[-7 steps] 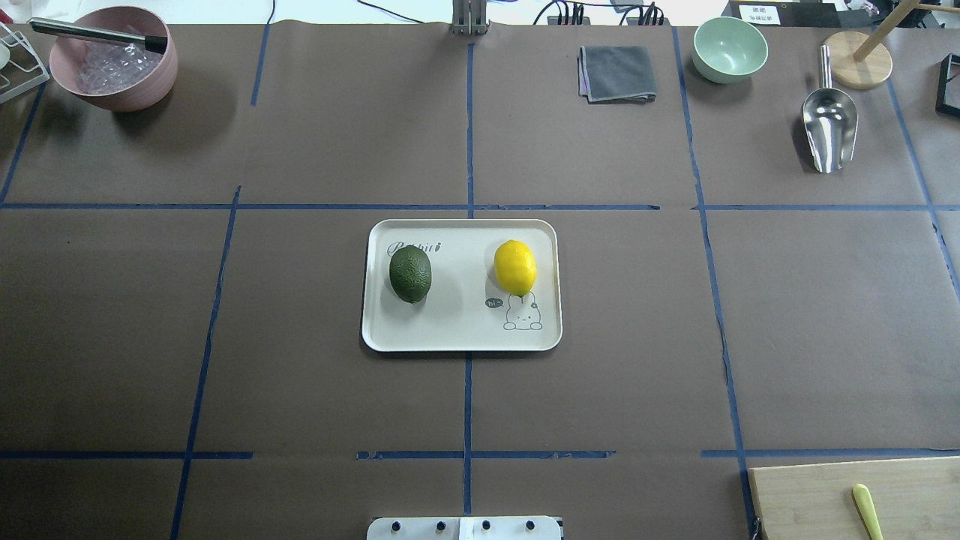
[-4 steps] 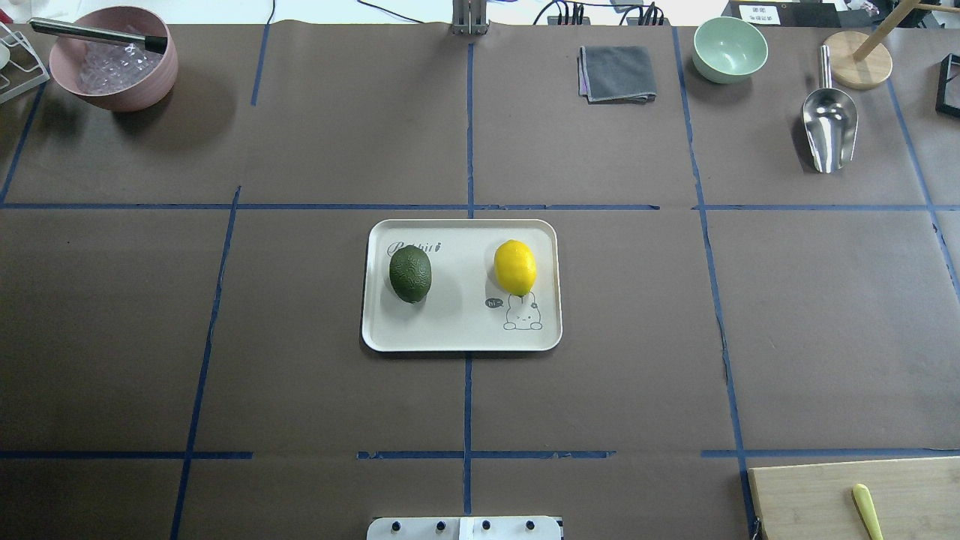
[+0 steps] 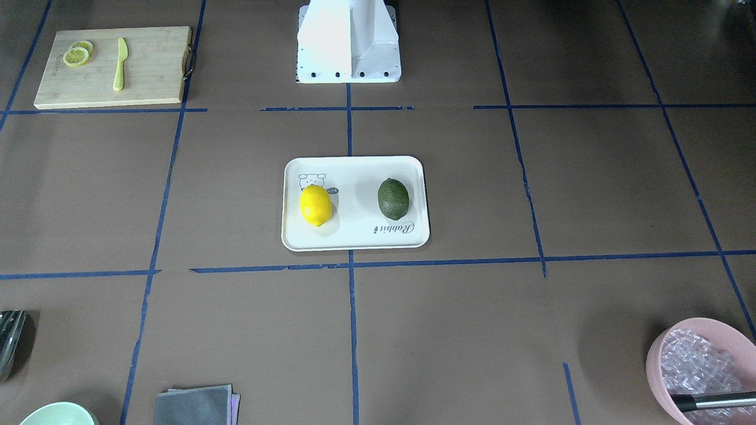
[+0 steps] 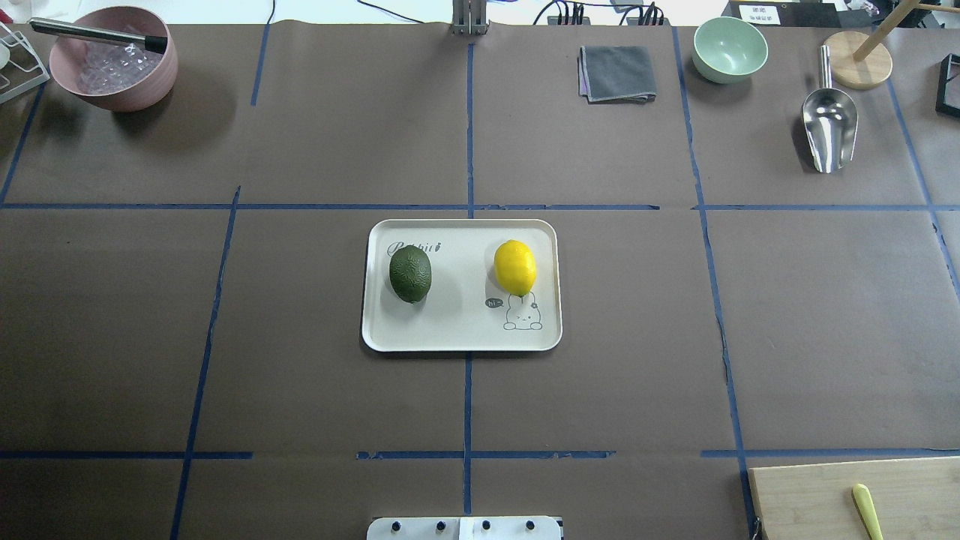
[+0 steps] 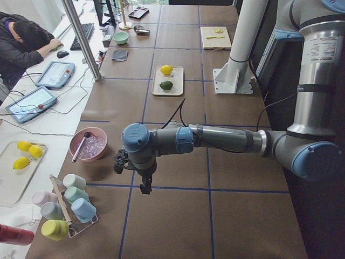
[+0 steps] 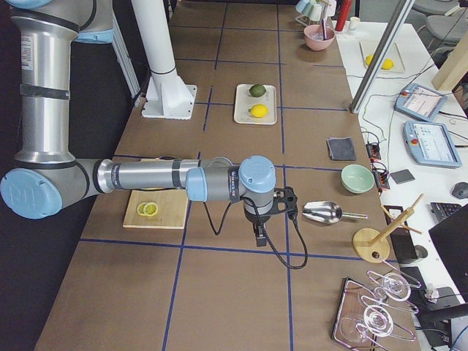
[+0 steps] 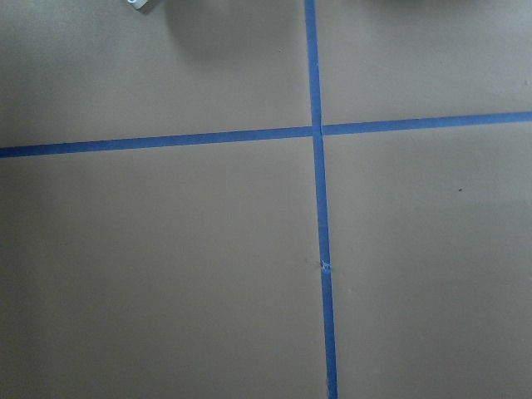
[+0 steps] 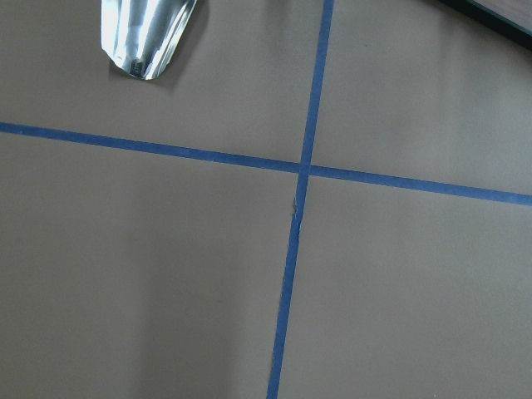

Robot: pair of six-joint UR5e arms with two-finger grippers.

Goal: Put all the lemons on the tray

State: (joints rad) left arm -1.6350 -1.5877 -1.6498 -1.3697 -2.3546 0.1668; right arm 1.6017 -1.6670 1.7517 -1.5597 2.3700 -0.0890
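The tray (image 4: 461, 330) sits mid-table with both fruits on it: avocado on the robot's left half, yellow lemon (image 4: 515, 267) on the right, long axes pointing away from the robot. Well apart from it, at opposite table ends, hang the left gripper (image 5: 144, 186) and the right gripper (image 6: 260, 238) — neither nearer, and whether released or clenched cannot be told.

Soft, even overhead light; all views fairly sharp.
The white robot base (image 3: 348, 41) blows out at the counter's robot-side edge; the metal scoop (image 4: 829, 127) glints near its far right corner. The pink bowl (image 4: 112, 56) casts a broad soft shadow at the far left corner; the yellow lemon (image 4: 515, 267) and avocado leave faint ones on the tray (image 4: 461, 330).
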